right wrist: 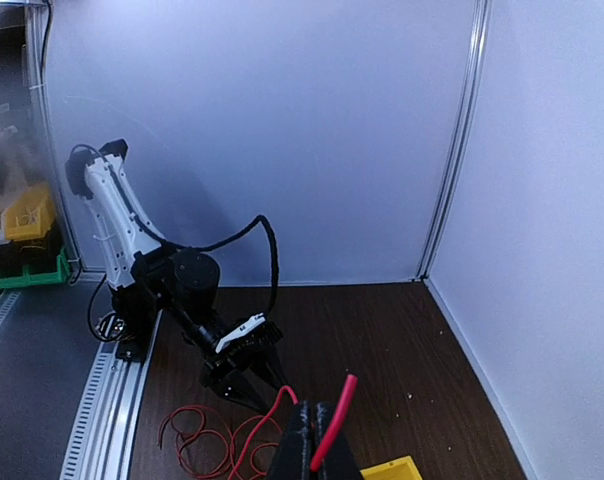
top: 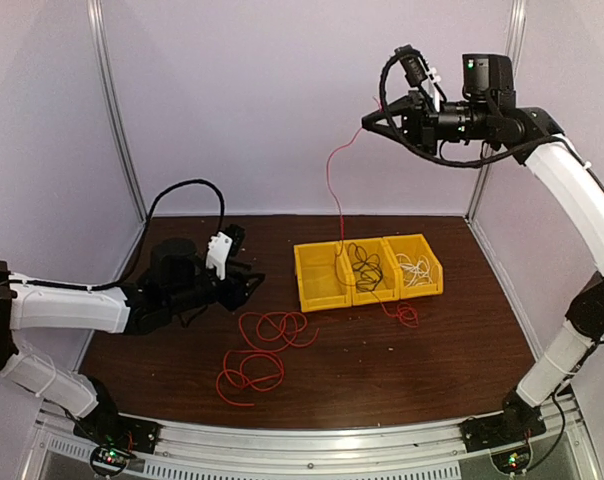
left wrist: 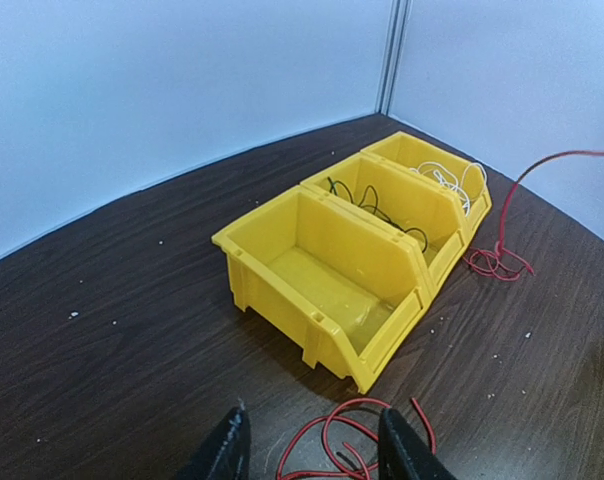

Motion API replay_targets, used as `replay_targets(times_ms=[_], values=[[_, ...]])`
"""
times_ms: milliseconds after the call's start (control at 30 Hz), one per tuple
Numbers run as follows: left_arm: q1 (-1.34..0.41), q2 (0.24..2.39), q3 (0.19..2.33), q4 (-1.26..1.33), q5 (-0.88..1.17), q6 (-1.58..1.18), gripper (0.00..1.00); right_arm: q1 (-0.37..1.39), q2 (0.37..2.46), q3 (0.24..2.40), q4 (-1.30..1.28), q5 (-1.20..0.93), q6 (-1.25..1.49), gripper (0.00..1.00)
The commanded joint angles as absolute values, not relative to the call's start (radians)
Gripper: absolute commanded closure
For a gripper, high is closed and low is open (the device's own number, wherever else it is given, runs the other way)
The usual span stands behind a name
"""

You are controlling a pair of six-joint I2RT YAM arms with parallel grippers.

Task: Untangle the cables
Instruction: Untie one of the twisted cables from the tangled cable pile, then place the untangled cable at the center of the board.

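Observation:
My right gripper (top: 369,123) is raised high above the table, shut on the red cable (top: 332,180). The cable hangs from it down to the yellow bins (top: 317,290). In the right wrist view the jaws (right wrist: 317,440) pinch the cable, and a short end (right wrist: 338,415) sticks out above them. More red loops (top: 264,350) lie on the table at front left, and a small red tangle (top: 407,315) lies before the bins. The black cable (top: 365,268) sits in the middle bin, the white cable (top: 415,268) in the right one. My left gripper (top: 246,286) hovers open over the red loops (left wrist: 347,430).
Three yellow bins stand side by side at mid-table; the left bin (left wrist: 327,280) holds nothing. White walls with metal posts (top: 112,110) close in the back and sides. An aluminium rail (top: 312,445) runs along the near edge.

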State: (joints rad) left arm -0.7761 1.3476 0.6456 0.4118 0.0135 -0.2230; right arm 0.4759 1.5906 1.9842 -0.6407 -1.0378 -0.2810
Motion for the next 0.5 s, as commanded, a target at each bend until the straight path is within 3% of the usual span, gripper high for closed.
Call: replay_targets(times_ms=[0,267,467], values=[[-0.779,1.32,0.63,0.376,-0.015,-0.227,0.56,0.482,1.605,2.181,-0.585,-1.121,-0.222,1.0],[-0.779,1.361,0.626,0.421,-0.001,-0.229,0.55,0.452,1.617,2.278,-0.682,-1.177,-0.251,1.0],[-0.781,1.482,0.686,0.444,0.157,-0.207,0.56,0.314,1.571,2.164,-0.816,-1.144,-0.379,1.0]])
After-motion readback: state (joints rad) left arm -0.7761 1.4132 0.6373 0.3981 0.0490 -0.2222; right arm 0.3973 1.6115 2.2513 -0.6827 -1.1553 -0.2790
